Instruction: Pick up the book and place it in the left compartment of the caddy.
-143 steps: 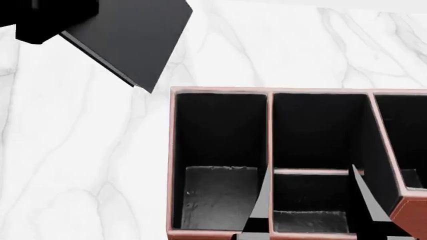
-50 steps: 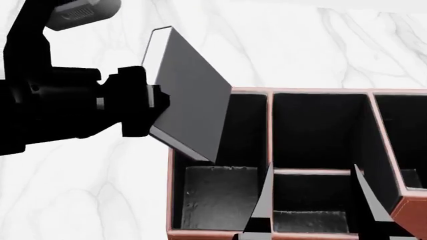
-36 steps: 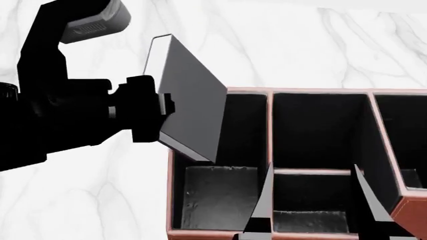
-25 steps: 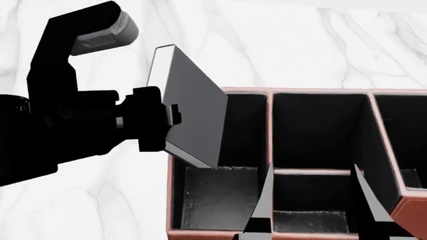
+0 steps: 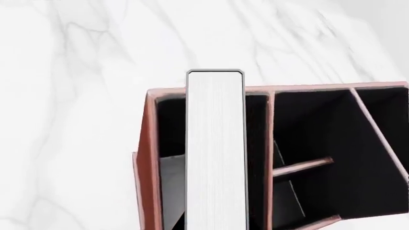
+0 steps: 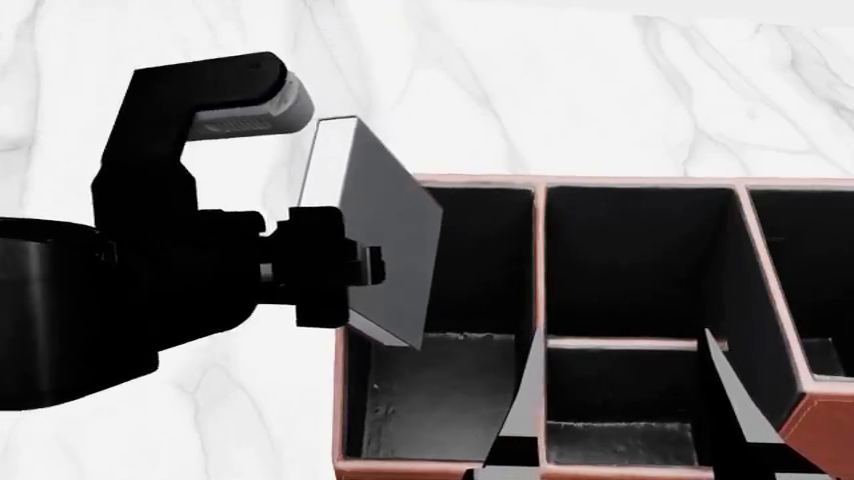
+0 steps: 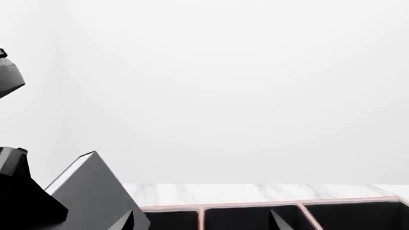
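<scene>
1. Left gripper [image 6: 350, 283] is clamped on the book [image 6: 378, 240], holding it on edge and tilted, lower corner pointing down past the near-left rim of the caddy [image 6: 541, 262]. The edge-on hold looks chosen so the book can slip between the walls instead of landing flat on a rim.
2. Left wrist view: white page edges [image 5: 216, 153] run straight out ahead of the gripper, centred over the left compartment [image 5: 169, 143], with the brown rims on either side of the book (fingertips just showing at the bottom edge there).
3. The book's lower corner sits at about rim height just beyond the gripper; whether it touches the wall, can't tell.
4. Greyish floor of the left compartment [image 6: 434, 400] lies below and ahead of the gripper, nothing in it.
5. Right gripper: dark finger tips [image 6: 521, 420] show low over the caddy's near wall; parted or closed, can't tell. It carries nothing visible.
6. Judgement: insertion under way, release not yet done; a slight misalignment could catch a cover on the rim.
</scene>
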### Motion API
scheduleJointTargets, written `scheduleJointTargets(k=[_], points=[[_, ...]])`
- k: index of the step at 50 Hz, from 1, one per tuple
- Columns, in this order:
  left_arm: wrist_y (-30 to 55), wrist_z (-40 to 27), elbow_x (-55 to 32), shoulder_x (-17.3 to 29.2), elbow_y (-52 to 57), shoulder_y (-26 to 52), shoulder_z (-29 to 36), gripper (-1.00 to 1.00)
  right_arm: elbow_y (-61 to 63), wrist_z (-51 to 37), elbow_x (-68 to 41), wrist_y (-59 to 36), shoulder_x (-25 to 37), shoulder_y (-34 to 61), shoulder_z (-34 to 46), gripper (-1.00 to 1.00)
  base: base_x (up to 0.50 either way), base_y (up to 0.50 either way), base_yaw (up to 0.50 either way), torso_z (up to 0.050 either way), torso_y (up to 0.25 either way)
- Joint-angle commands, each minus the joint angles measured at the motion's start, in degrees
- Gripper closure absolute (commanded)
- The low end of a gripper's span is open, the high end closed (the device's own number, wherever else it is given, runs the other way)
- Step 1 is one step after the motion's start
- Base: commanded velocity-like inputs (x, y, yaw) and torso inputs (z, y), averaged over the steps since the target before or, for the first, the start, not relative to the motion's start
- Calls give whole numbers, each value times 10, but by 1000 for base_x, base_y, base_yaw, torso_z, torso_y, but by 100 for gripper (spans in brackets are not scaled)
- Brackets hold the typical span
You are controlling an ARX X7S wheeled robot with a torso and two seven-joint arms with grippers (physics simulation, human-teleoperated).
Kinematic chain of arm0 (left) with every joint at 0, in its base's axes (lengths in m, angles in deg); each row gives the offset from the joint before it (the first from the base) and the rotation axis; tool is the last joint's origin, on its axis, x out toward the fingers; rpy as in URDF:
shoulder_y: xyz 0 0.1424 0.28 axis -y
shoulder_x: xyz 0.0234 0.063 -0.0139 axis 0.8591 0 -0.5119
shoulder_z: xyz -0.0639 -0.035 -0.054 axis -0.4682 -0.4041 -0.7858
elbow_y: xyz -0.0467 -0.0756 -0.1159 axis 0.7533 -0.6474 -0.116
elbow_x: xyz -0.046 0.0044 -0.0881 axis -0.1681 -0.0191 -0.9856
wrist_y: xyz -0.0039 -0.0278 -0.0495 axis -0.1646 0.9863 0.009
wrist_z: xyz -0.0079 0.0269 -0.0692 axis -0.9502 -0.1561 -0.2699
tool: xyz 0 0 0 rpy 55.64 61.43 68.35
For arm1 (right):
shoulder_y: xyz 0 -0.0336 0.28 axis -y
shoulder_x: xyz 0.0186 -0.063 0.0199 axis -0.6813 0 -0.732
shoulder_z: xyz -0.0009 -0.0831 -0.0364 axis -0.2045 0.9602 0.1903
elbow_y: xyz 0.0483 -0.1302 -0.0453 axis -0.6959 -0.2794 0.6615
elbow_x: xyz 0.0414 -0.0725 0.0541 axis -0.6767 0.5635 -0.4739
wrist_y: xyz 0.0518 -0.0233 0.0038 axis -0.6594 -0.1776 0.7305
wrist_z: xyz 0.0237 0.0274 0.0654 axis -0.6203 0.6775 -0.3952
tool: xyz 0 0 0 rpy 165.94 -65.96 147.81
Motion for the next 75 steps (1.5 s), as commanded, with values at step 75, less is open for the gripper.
scheduleJointTargets(k=[75], points=[[37,113,13,-137,-285,67,81,100,-4,9,9,8,-6,4,-1,-100,0,0,0,0,2]])
